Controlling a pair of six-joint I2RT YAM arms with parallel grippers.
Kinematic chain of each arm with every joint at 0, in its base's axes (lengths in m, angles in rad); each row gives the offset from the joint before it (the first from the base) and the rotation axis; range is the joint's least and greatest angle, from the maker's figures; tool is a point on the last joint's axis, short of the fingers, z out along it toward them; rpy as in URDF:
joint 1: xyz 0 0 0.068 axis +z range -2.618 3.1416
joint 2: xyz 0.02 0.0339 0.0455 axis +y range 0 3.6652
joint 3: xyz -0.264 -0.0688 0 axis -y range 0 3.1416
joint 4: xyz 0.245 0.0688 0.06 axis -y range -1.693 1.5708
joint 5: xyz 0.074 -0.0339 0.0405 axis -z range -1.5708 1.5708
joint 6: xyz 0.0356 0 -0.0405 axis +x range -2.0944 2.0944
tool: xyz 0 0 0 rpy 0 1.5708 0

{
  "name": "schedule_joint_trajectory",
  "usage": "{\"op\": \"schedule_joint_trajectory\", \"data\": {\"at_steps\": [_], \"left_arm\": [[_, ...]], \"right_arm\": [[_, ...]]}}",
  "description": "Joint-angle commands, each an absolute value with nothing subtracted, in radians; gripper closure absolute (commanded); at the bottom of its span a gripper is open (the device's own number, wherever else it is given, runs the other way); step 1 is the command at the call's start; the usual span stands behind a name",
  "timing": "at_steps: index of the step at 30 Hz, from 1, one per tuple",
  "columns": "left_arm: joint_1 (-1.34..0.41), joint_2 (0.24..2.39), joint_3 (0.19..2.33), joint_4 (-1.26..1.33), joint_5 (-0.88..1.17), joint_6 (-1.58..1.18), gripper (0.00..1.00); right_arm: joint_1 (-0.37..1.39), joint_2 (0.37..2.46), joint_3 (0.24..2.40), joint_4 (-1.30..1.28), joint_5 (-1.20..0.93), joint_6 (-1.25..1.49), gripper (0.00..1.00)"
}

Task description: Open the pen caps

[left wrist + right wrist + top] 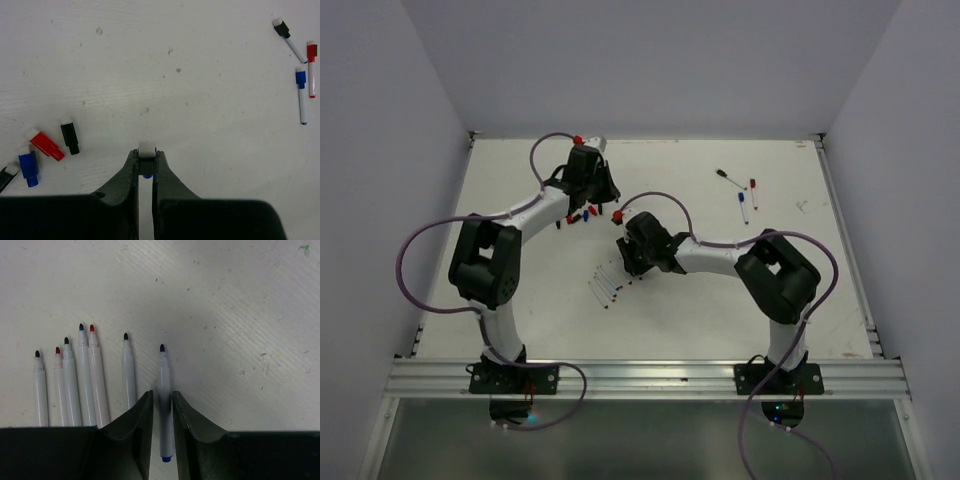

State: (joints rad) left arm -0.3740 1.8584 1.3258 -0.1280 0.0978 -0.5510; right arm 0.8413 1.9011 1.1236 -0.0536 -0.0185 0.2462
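Stubby blue plastic pen cap with white end [146,148] is pinched in the closed left gripper [146,156] over the white table [210,100], near loose red, black and blue caps [46,144], while the right gripper [162,394] stands slightly parted around an uncapped blue-tipped white pen [163,365] beside six others [82,380].

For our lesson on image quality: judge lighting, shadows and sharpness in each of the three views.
Top view: soft even light, faint shadows under the arms, pens tiny. Left wrist view: loose caps sharp, left gripper a featureless black. Right wrist view: pens crisp, faint shadows beside them, no glare.
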Motion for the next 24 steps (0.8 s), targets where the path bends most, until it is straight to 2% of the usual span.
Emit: {"op": "schedule_joint_trajectory", "data": {"at_steps": [1, 5, 13, 14, 16, 24], "left_arm": [[-0.391, 1.884, 1.382, -0.195, 0.049, -0.494, 1.00], [-0.403, 1.937, 1.417, -0.230, 0.020, -0.482, 1.00], [-0.417, 2.014, 1.493, -0.267, 0.003, -0.462, 1.00], [-0.419, 2.026, 1.505, -0.268, -0.026, -0.460, 1.00], [-0.420, 2.040, 1.520, -0.282, -0.031, -0.456, 1.00], [-0.426, 2.120, 1.612, -0.356, -0.064, -0.431, 1.00]], "right_arm": [[0.851, 1.901, 1.117, -0.020, -0.051, 0.261, 0.73], [0.853, 1.869, 1.117, -0.018, -0.054, 0.264, 0.63], [0.822, 1.738, 1.121, -0.072, 0.041, 0.265, 0.54], [0.810, 1.726, 1.126, -0.098, 0.046, 0.265, 0.47], [0.764, 1.686, 1.132, -0.117, 0.046, 0.267, 0.42], [0.520, 1.608, 1.158, -0.199, 0.051, 0.296, 0.41]]}}
